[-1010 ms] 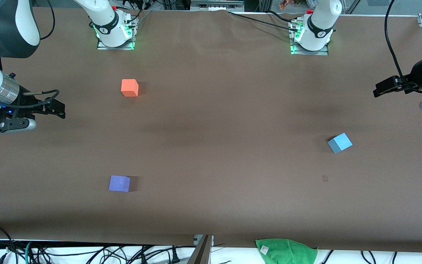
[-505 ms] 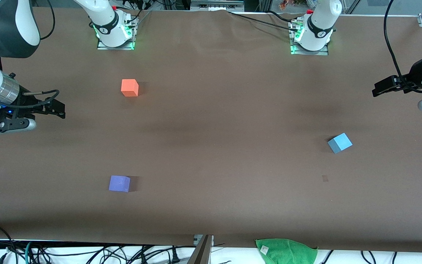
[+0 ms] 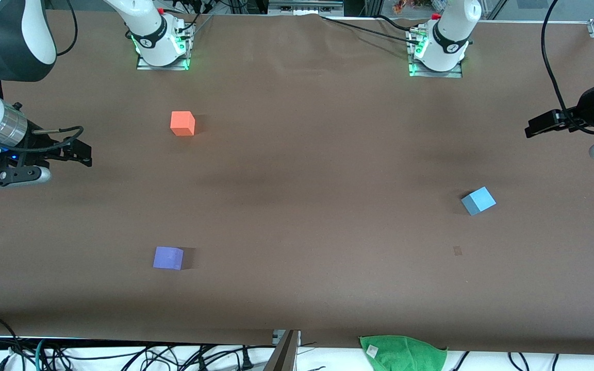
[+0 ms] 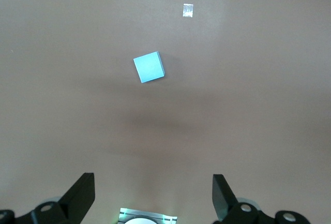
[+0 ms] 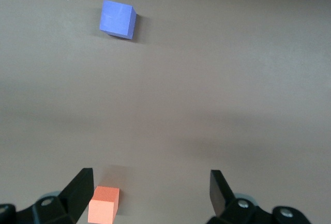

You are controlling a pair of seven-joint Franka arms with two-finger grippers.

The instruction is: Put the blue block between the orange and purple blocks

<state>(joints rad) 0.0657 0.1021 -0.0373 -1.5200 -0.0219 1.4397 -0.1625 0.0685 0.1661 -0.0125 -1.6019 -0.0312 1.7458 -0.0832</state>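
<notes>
Risks noted first. The small sky-blue matte cube [image 3: 478, 201] lies turned at an angle on the brown paper-covered bench [image 3: 307, 180]; if the left claw [image 4: 153, 195] is brought down without being rotated to match, the fingers are likely to meet corners instead of flat faces, and the cube could be spun or nudged aside. The carry is also long: the bright orange matte cube [image 3: 182, 123] and the violet-purple matte cube [image 3: 168, 257] sit toward the right arm's end of the bench, well apart from the blue one. A handover or a long reach may be needed, and a loose grip could let the cube slip on the way. A careless release could also knock either neighbour.

Blue cube: plain faces, sharp edges, no markings, resting flat on the bench toward the left arm's end. It is untouched. In the left wrist view it is seen [image 4: 149, 66] with a small pale scrap [image 4: 188, 10] lying near it.

Left claw: held above the bench at the left arm's end, fingers spread wide, nothing between them.

Right claw [image 5: 150, 193]: held above the bench at the right arm's end, fingers likewise apart and empty; this arm is judged to be waiting. In its wrist view the orange cube [image 5: 103, 204] and purple cube [image 5: 117, 19] are both seen.

The orange cube lies farther from the front camera than the purple one, with a clear gap between them. A green cloth [image 3: 402, 353] lies at the bench's nearest edge.
</notes>
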